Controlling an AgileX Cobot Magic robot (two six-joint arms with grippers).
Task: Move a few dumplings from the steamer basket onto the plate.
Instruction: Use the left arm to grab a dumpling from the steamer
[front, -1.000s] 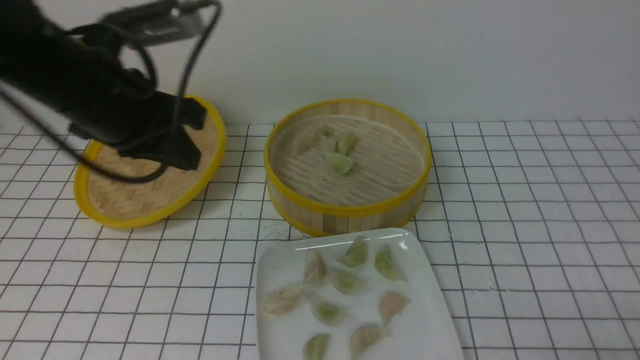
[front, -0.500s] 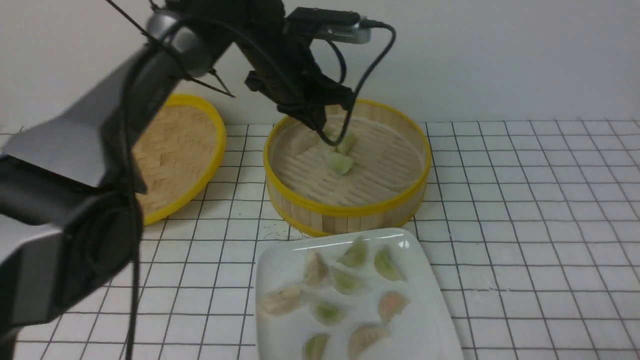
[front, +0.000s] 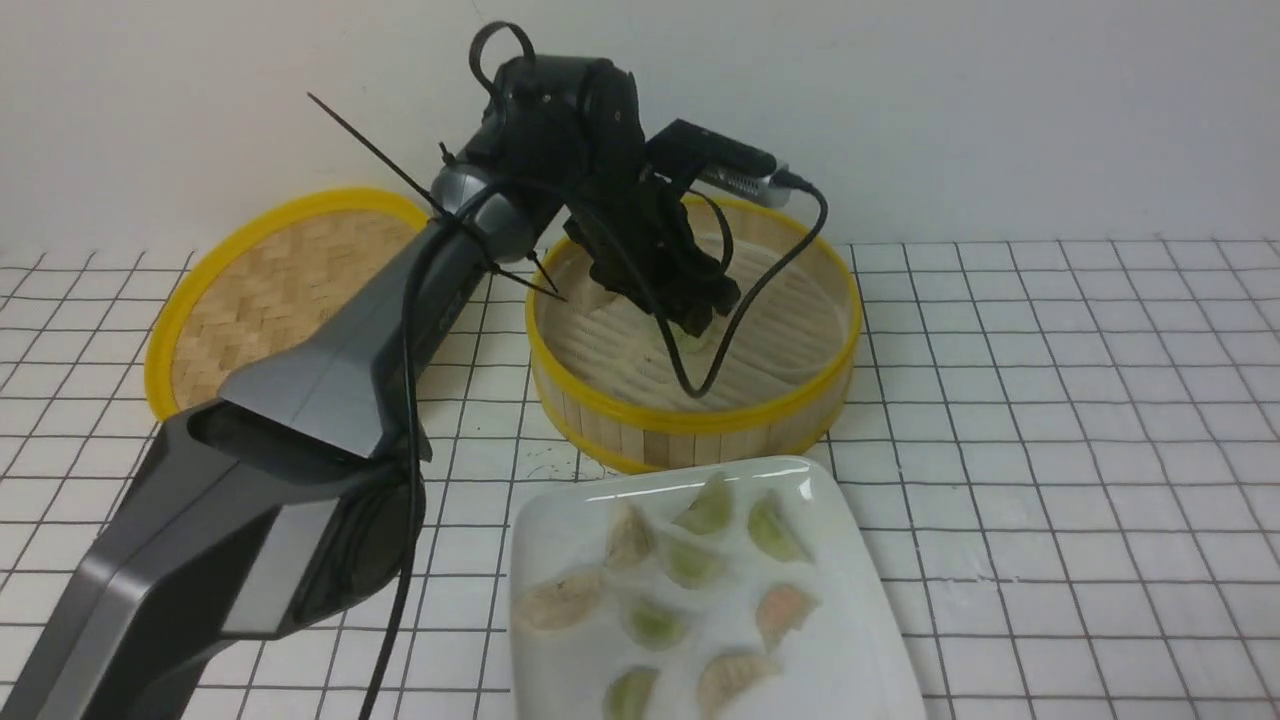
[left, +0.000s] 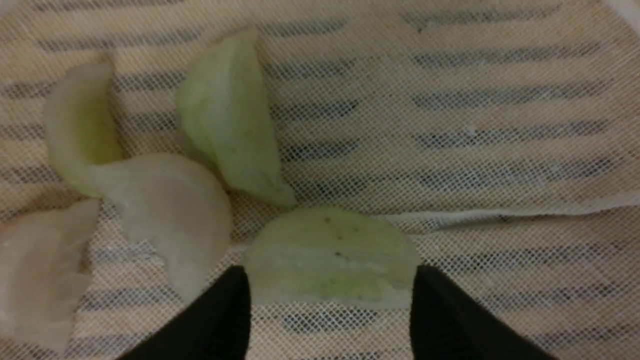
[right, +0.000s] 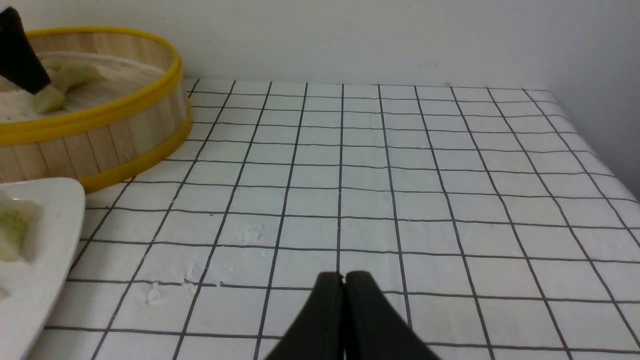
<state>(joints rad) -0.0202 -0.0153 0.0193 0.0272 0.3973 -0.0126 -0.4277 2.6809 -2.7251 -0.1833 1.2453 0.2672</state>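
**Step in hand:** grasp one dumpling in the steamer basket (front: 700, 425).

**Status:**
- The left gripper (left: 328, 274) stands low inside the basket. Its jaws are spread wide and bracket a pale green dumpling (left: 327, 245) end to end, and it grips nothing yet.
- Four more dumplings (left: 170, 205) lie just beside, one almost touching the target.
- The right gripper (right: 344, 280) is closed and empty above the tabletop (right: 450, 200), well apart from the basket.

**Procedure:**
1. Centre the jaws on the target, clear of its neighbours.
2. Close slowly. The skin looks soft and would probably buckle or tear under hard pressure.
3. Lift straight up, clear of the mesh liner (left: 500, 150) and the tall wall.
4. Carry to a bare part of the plate (front: 855, 660). The plate sits just in front of the basket and already carries several dumplings.
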